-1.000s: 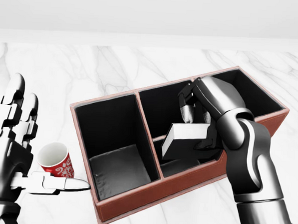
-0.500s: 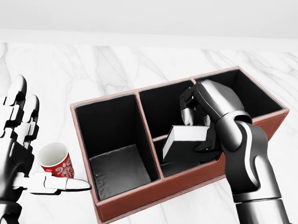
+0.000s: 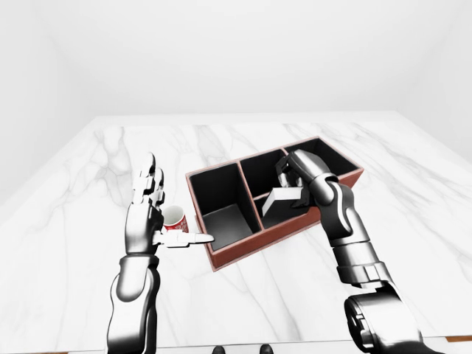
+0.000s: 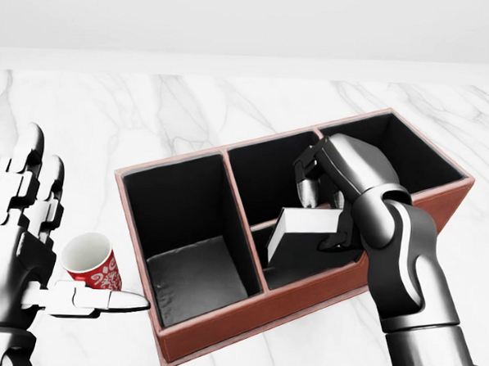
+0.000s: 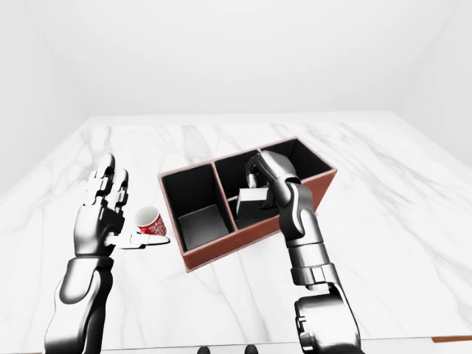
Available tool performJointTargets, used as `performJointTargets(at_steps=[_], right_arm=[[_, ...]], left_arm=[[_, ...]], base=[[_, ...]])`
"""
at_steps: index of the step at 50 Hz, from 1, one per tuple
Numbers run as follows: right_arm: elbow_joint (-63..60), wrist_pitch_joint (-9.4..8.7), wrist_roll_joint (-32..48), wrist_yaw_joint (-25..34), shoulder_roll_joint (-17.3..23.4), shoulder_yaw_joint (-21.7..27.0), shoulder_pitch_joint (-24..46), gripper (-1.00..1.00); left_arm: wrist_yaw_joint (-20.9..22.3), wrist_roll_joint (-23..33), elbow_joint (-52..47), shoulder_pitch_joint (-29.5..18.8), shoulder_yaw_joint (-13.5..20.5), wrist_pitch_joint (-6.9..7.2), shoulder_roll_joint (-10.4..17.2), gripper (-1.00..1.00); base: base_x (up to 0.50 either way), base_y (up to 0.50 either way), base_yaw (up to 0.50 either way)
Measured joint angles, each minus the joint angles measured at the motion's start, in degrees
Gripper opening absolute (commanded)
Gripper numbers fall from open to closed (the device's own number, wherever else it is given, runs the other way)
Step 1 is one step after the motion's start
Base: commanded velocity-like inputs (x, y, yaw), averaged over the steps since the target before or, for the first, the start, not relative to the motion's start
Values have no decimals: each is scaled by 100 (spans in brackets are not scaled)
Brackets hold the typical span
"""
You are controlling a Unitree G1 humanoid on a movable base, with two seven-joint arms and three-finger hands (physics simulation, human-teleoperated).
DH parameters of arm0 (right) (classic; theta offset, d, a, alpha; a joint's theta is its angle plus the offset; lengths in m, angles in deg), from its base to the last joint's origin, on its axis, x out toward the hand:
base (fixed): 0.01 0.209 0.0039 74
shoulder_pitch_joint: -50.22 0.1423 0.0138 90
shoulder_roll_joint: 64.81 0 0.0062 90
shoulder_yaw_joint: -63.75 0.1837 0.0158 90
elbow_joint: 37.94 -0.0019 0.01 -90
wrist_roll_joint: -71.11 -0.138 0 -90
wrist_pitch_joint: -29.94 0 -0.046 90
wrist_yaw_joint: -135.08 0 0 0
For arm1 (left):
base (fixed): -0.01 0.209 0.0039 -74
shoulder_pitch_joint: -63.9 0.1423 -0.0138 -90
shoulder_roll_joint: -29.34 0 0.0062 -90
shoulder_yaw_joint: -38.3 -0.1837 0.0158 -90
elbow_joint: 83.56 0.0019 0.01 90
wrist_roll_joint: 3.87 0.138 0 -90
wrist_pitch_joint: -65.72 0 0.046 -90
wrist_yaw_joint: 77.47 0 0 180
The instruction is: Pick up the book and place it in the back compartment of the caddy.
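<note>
The book (image 4: 301, 234), a grey block with a white edge, is tilted inside the middle section of the brown caddy (image 4: 246, 313), over the dark lower-middle compartment. My right hand (image 4: 323, 210) is shut on the book from above and right, fingers curled over its top edge. The book's lower end is hidden by the caddy wall. My left hand (image 4: 41, 238) is open and flat at the left of the head view, apart from the caddy, thumb pointing right under a red cup.
A red patterned cup (image 4: 91, 262) stands on the white marble table (image 4: 191, 106) between my left hand and the caddy's left wall. The caddy's large left compartment (image 4: 193, 262) and right compartment (image 4: 410, 155) show nothing in them.
My right hand has lowered the book slightly deeper into the caddy's middle section. The left hand and cup have not moved.
</note>
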Motion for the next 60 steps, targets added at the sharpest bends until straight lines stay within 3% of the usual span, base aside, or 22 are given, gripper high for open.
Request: performJointTargets(at_steps=[44,60], right_arm=[[853,6,-99,-547,72,-22,375,-100],[1329,226,-74,-825,112,-58,540,-100]], left_arm=[[-6,37,10,11,-7,0,-3,100],[-5,42,7,12,-10,0,-4,100]], base=[[0,0,0],[0,0,0]])
